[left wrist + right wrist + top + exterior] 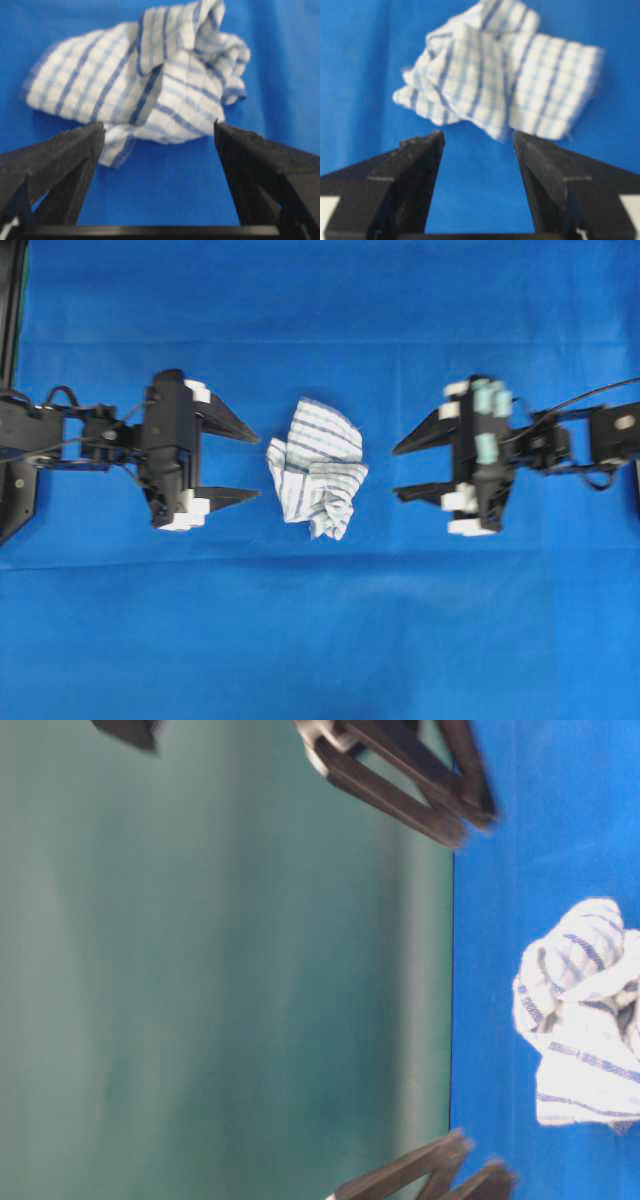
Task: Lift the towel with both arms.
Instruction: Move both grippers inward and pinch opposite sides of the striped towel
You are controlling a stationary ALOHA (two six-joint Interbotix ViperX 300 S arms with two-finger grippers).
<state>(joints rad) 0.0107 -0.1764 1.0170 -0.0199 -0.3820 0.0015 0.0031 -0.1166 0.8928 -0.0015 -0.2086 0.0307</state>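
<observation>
Towel (318, 468) position, operator: you saw a soft white cloth with thin blue-grey check stripes, crumpled into a rumpled heap on the smooth blue cloth (320, 640), between both grippers and touched by neither. You saw the left gripper (252, 463) with its pointed black wedge jaws spread apart, empty. The right gripper (400, 470), bearing pale teal tabs (488, 400), likewise stood wide, holding nothing.
</observation>
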